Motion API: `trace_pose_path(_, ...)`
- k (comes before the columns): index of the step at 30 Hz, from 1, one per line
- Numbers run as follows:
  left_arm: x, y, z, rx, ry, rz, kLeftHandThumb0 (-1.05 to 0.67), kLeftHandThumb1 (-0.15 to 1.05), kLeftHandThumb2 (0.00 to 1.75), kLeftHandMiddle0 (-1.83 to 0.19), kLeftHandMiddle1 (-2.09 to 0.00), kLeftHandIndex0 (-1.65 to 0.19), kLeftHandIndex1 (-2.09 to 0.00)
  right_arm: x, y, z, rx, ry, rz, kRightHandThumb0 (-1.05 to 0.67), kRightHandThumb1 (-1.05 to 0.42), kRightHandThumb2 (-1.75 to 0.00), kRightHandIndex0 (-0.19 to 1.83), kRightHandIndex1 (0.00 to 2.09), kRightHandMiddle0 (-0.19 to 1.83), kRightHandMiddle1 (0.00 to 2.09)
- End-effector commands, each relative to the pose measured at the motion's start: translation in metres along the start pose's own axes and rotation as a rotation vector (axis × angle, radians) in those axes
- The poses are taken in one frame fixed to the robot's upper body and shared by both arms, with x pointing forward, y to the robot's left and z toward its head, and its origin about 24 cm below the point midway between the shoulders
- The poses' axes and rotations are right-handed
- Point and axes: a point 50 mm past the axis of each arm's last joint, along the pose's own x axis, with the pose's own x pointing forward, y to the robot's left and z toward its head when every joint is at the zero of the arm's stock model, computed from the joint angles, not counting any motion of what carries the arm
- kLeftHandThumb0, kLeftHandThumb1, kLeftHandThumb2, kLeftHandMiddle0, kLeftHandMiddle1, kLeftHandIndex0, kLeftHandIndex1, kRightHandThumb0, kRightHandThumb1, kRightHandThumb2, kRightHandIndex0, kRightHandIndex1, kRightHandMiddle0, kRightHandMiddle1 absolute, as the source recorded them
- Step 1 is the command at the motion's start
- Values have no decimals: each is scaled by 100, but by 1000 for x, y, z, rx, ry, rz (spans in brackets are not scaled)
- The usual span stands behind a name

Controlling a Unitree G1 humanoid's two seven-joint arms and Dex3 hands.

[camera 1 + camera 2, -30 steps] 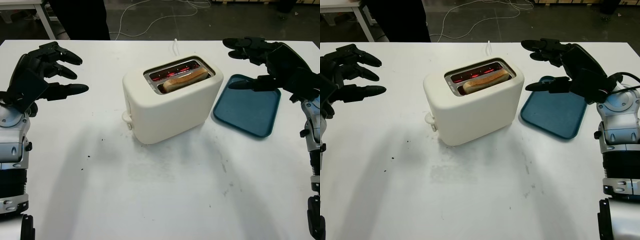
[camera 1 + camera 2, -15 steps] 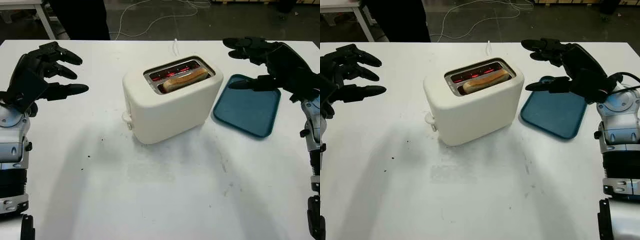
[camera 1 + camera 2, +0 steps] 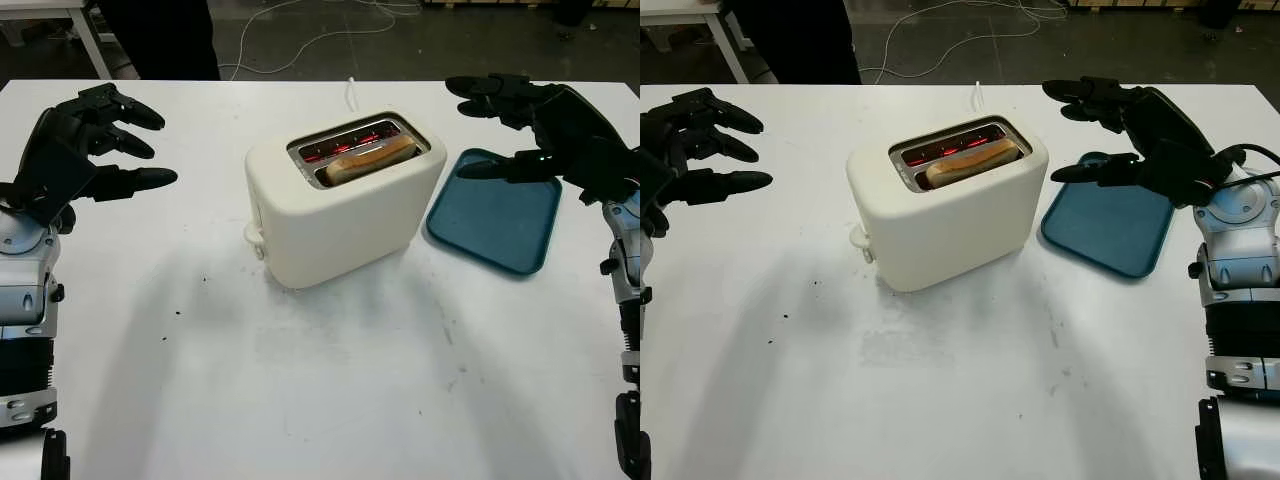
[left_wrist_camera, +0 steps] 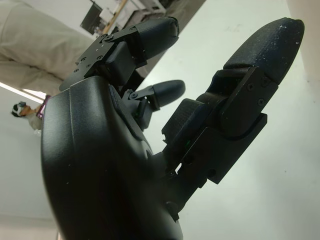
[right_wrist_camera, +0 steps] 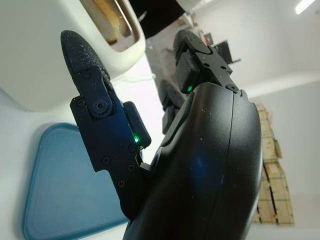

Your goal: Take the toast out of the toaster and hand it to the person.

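Observation:
A cream two-slot toaster point(image 3: 340, 205) stands mid-table, its slots glowing red. A slice of toast point(image 3: 372, 159) sits down in the nearer slot; its edge also shows in the right wrist view point(image 5: 106, 14). My left hand point(image 3: 85, 150) hovers open above the table's left side, well clear of the toaster. My right hand point(image 3: 540, 130) hangs open to the toaster's right, above the far end of a blue tray point(image 3: 495, 215). A person in dark clothes point(image 3: 160, 38) stands beyond the table's far edge at the left.
The white table point(image 3: 320, 380) has bare room in front of the toaster. The toaster's white cord point(image 3: 352, 92) runs off the far edge. Cables lie on the dark floor behind. A second table's leg point(image 3: 90, 40) stands at the far left.

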Motion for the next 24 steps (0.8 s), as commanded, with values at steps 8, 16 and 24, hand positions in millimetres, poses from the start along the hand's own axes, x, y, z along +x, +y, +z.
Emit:
trace_pose_path(8,-1,3,2,8,-4,10,-105,56,0,-48,-127,-52,-111,0,-2,3,-17,-10,-10,-63,-74,0,15,53,41,0)
trace_pose_path(16,-1,2,1,3,-11,10,-105,57,0,-47,-128,-51,-111,0,-3,3,-2,-12,-9,-64,-74,0,14,51,40,0)
trace_pose_path(24,-2,2,0,6,-9,11,-105,57,0,-48,-128,-52,-112,4,-6,10,22,-69,-17,-61,-73,0,11,52,37,0)
